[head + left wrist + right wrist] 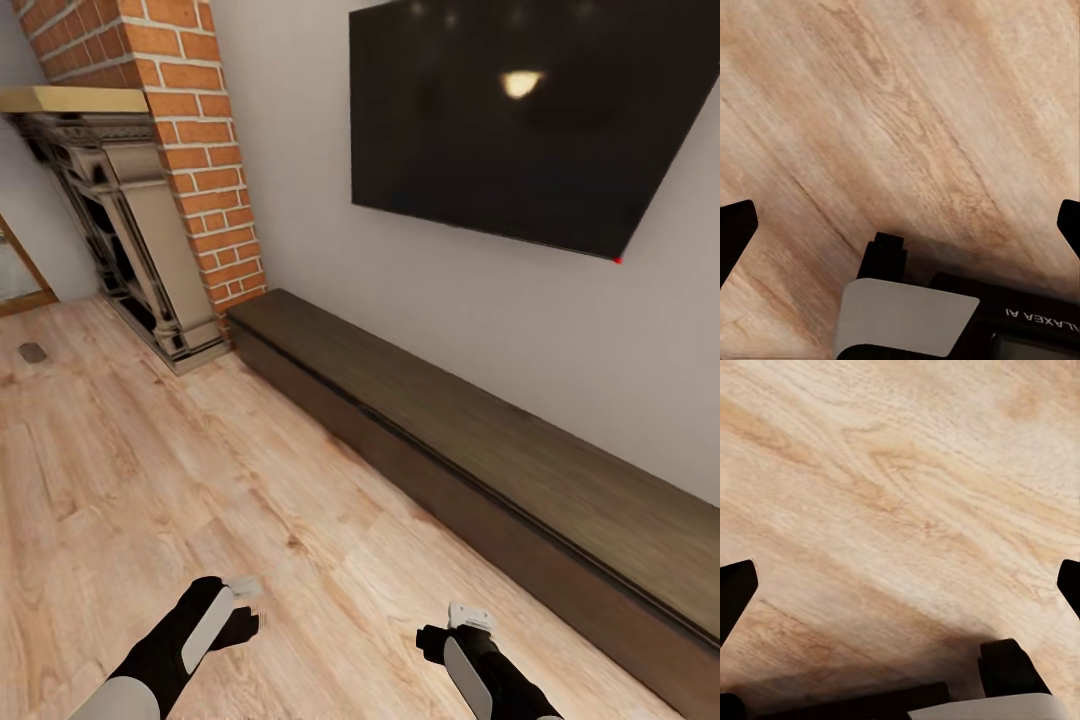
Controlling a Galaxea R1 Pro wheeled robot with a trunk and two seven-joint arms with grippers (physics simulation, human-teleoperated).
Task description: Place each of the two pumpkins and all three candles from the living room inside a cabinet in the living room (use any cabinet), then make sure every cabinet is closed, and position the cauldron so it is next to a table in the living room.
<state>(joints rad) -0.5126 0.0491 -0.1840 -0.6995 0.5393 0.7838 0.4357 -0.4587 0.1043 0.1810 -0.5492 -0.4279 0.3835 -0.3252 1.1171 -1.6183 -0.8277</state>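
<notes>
Head view: the long dark cabinet [480, 440], drawers closed, runs along the wall beneath the television [530, 110], well ahead of the left pincer [245, 610] and right pincer [455, 625]; wrist views: both pincers spread wide over bare wooden floor [907, 112].

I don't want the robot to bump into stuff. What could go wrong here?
1. The long dark cabinet sits low beside the right gripper; rolling or swinging that way might knock into it.
2. Its front looks smooth, with no handles, so pulling it open could be tricky.
3. Both the right gripper and the left gripper are open and empty above the wood floor, so the carrying may be yet to come.
</notes>
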